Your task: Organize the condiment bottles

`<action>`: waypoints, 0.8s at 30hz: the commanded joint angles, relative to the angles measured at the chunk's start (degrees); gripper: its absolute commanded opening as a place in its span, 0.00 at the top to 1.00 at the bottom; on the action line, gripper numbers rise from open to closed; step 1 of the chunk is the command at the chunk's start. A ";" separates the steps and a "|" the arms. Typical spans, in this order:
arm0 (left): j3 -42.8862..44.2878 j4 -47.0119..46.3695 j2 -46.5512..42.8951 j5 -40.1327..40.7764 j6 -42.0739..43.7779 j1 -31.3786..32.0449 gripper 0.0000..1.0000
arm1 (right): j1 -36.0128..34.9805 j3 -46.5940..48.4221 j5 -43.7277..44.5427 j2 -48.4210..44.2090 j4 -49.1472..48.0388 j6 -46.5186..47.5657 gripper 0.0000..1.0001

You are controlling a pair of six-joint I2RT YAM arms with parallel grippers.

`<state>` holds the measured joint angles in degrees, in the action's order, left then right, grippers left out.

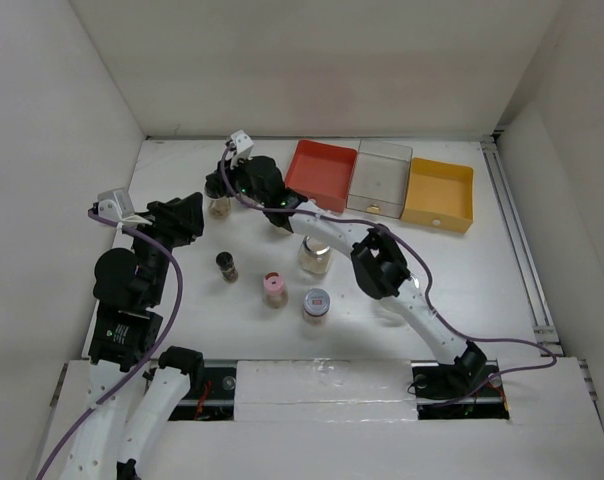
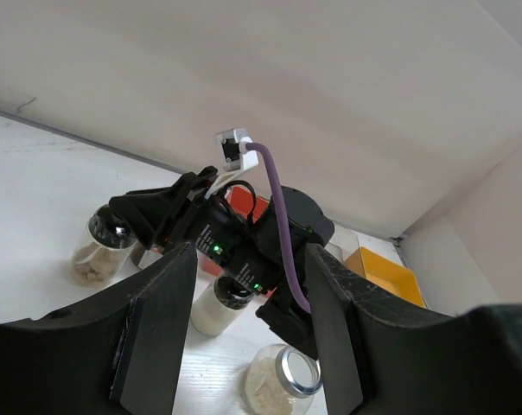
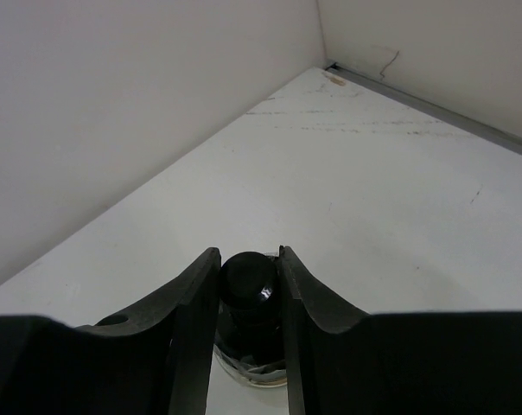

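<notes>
At the far left of the table (image 1: 482, 290), left of the red tray (image 1: 320, 175), the right gripper (image 3: 246, 259) is clamped on the cap of a black-capped bottle (image 3: 248, 285). Can't tell if the bottle is off the surface. The left gripper (image 2: 251, 251) is partly open, empty, just near of it. Likely step: carry this bottle to its group. The hold is on the cap only, so lift straight up, keep it upright and move slowly. Keep the forearm off the glass jar (image 1: 315, 256) below it. Set the bottle flat before letting go.
</notes>
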<state>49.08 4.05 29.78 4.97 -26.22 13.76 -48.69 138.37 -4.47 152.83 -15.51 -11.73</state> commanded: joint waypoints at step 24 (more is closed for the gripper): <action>-0.92 -3.18 0.10 -1.28 -0.33 -0.14 0.51 | 19.32 -11.18 -10.74 -19.85 -24.66 -26.25 0.74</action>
<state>48.27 3.81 29.78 4.89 -26.22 13.76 -31.62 128.95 -15.44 137.34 -33.01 -36.58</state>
